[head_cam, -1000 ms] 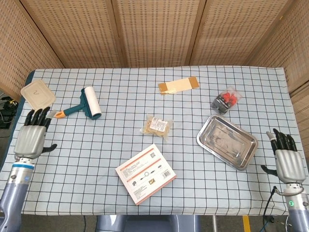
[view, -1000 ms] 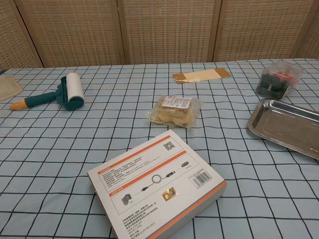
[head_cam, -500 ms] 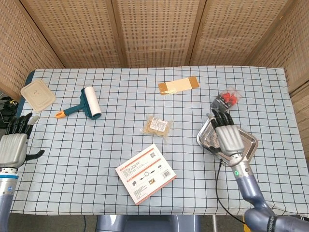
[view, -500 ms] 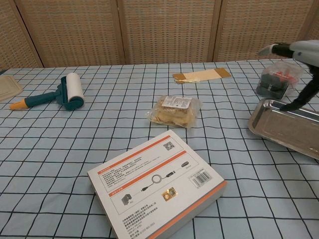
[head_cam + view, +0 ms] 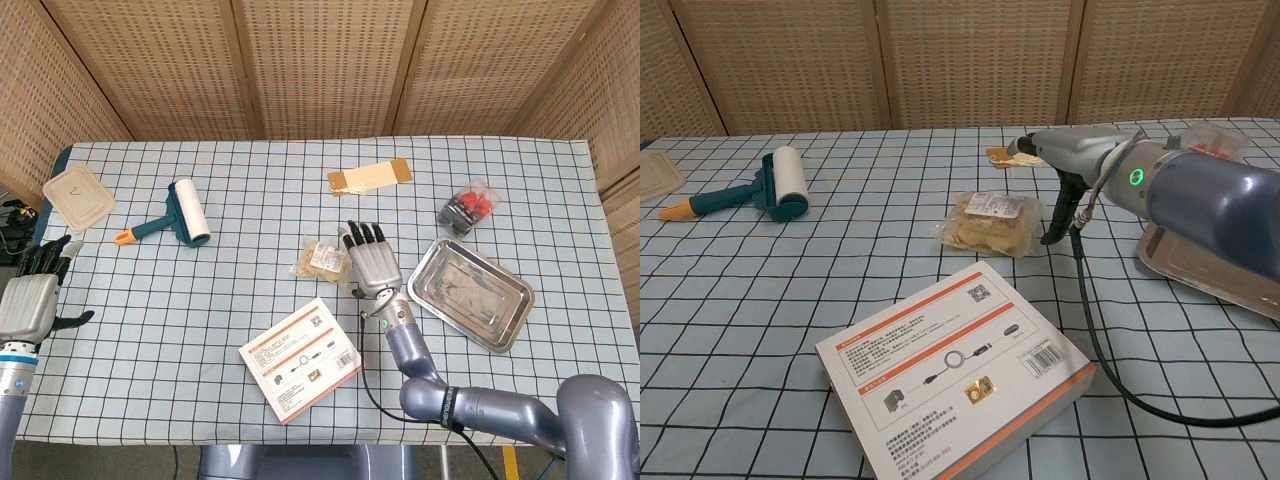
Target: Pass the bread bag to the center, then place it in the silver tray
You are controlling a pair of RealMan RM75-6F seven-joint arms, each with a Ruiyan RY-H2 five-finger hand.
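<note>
Woven wicker screens back the blue checked tablecloth (image 5: 250,180), and over it I have my right hand (image 5: 372,264) flat with fingers spread, holding nothing, just beside the clear bag of brown bread (image 5: 323,260) near the table's middle. Further right lies the shiny silver metal tray (image 5: 470,295), with a white and orange printed box (image 5: 300,358) toward the front. My left hand (image 5: 33,298) hangs spread off the left edge.

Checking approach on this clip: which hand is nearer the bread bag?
Right. The right hand hovers just beside the bread bag, fingers apart; the left hand sits far off at the table's left edge.
</note>
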